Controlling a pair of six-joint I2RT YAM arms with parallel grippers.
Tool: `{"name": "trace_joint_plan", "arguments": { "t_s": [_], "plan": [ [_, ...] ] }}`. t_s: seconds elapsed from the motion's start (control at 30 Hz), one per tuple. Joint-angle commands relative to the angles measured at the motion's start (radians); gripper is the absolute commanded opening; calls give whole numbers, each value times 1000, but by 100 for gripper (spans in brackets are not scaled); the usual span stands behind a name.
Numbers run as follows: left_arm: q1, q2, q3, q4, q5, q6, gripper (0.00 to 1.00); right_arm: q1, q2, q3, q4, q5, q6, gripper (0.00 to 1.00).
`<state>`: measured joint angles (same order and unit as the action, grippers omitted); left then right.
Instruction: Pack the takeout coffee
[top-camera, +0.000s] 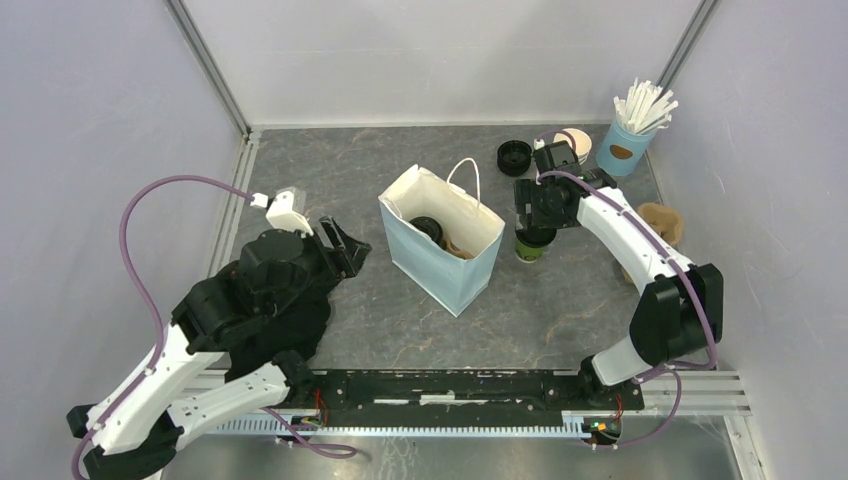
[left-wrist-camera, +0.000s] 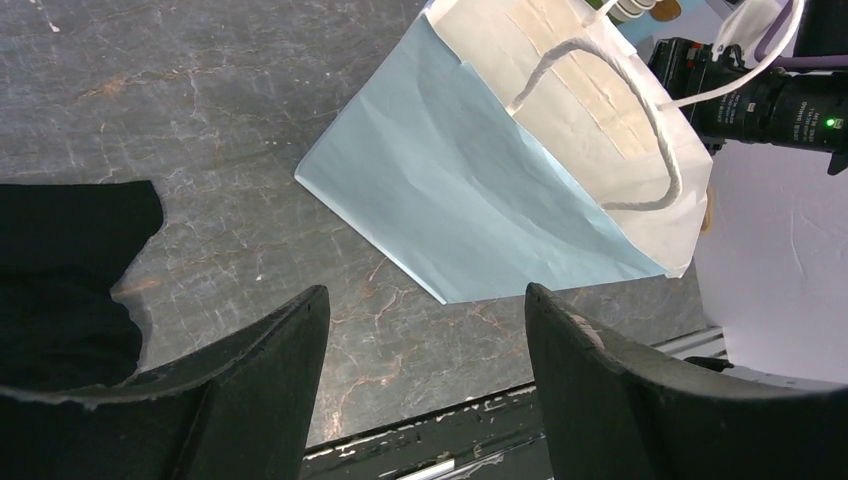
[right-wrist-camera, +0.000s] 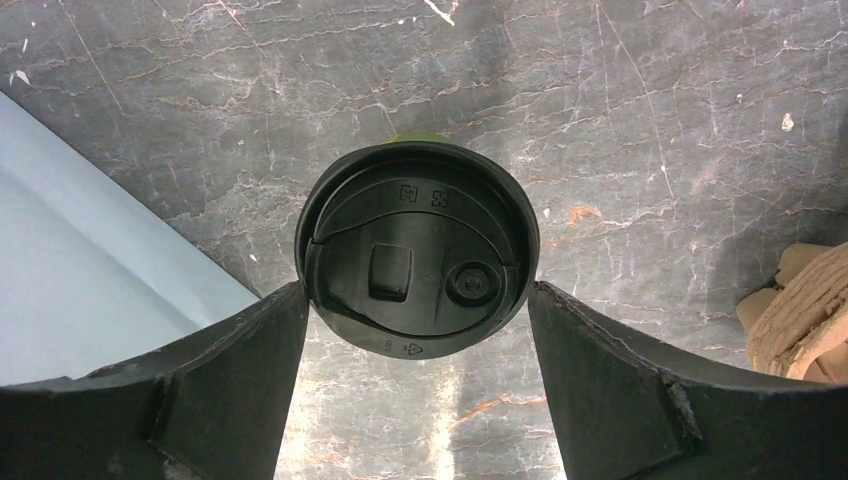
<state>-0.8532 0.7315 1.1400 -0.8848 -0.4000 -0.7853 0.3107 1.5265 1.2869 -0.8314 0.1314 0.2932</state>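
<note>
Left gripper (left-wrist-camera: 425, 300): fingers spread wide and holding nothing, aimed at the bag's blue side from near it.
Paper bag (top-camera: 452, 268): stands open mid-table; its walls are thin (a nudge would probably tip or crumple it).
First cup (top-camera: 428, 228): inside the bag, with only its black lid showing.
Second cup (top-camera: 533, 250): upright on the table just right of the bag, its green body showing below the right gripper.
Right gripper (right-wrist-camera: 417, 292): fingers open on both sides of the second cup's lid, not yet gripping it.
Handling: likely light, with soft paper walls. A hard squeeze could dent it or pop the lid. Whether it is full cannot be seen, so it is best kept upright.
Hold point: the upper band beneath the lid, where the rolled rim likely stiffens the wall and the lid's lip guards against slipping.
</note>
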Motion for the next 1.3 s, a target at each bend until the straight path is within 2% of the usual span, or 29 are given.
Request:
{"name": "trace_joint_plan", "arguments": {
  "t_s": [0.0, 0.37, 0.6, 1.13, 1.27],
  "plan": [
    [2, 2, 44, 7, -7, 53, 78, 21, 5, 36, 31, 34, 50, 87],
    [1, 8, 72, -7, -11, 74, 78, 39, 4, 31, 15, 124, 105, 84],
    [2, 34, 94, -7, 4, 100, 78, 38, 9, 33, 26, 121, 145, 87],
    [1, 48, 156, -31, -19, 138, 78, 45, 36, 6, 48, 155, 158, 85],
    [3, 57, 185, -44, -41, 140, 78, 47, 40, 6, 45, 160, 148, 78]
  ]
}}
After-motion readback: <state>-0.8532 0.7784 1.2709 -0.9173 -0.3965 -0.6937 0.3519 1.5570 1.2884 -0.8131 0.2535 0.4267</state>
